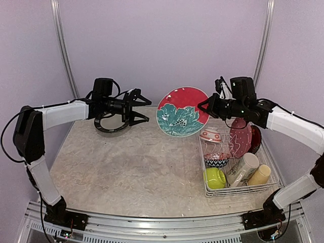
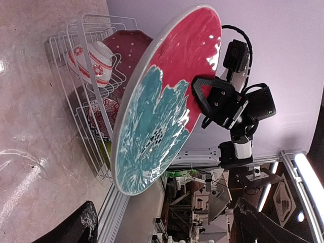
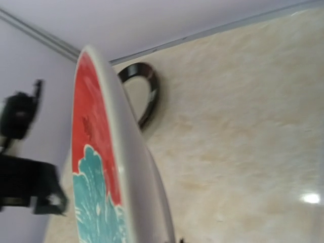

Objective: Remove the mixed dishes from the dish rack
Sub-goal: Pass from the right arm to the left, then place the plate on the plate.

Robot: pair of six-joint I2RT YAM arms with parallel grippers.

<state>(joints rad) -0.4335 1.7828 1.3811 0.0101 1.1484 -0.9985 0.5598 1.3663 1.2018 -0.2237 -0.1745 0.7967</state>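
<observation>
Red-and-teal plate (image 1: 182, 112) hangs gripped in the right claw (image 1: 202, 107).

No readable text, labels or numbers anywhere — dishes, rack, arms alike.

**Colours on my feed**

I see a round red ceramic plate (image 1: 182, 112) with a teal flower and a pale rim. The white wire dish rack (image 1: 238, 191) shows me a white bowl with red patterning (image 1: 210, 134), a blue-and-white chevron bowl (image 1: 216, 160), a lime-green bowl (image 1: 214, 178), a cream mug (image 1: 246, 166), a yellow mug (image 1: 259, 174) and a dark red plate with white dots (image 1: 240, 136). My bench (image 1: 136, 167) is marbled beige.
</observation>
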